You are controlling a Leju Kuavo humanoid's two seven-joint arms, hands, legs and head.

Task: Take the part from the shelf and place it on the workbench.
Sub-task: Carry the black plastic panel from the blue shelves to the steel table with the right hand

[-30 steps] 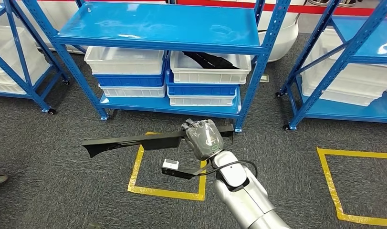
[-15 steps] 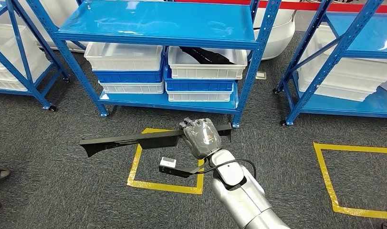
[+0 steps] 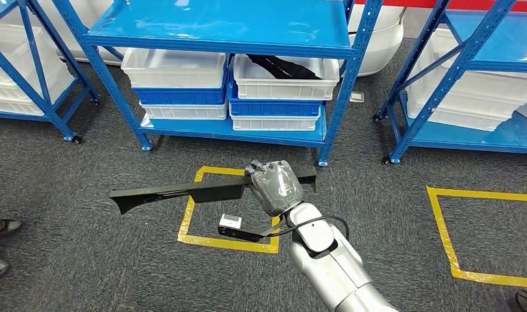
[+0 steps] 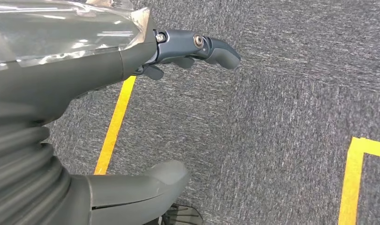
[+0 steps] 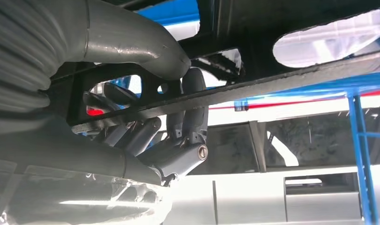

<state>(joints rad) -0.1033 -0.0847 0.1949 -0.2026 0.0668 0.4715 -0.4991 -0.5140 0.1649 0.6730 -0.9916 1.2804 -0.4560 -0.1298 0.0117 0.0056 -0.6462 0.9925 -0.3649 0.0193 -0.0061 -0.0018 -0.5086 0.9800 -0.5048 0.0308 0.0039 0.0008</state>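
Note:
A long, flat black part (image 3: 176,192) is held level above the carpet by my right hand (image 3: 277,187), which grips it near its right end. Most of the part reaches out to the left. From the right wrist view, the fingers (image 5: 188,117) wrap around the part's black bar (image 5: 281,79). My left hand (image 4: 75,79) hangs over the grey carpet, thumb and fingers apart and nothing in it. Behind the hand stands the blue shelf (image 3: 228,29). Another black part (image 3: 283,67) lies in a white bin (image 3: 286,88) on its lower level.
Stacked white and blue bins (image 3: 179,91) fill the shelf's lower level. More blue racks stand at the left (image 3: 26,65) and right (image 3: 455,71). Yellow tape squares (image 3: 186,218) (image 3: 442,234) mark the carpet. A person's shoes (image 3: 2,227) are at the left edge.
The whole picture has shifted a little, so the camera moved. My right hand keeps the same hold on the black part.

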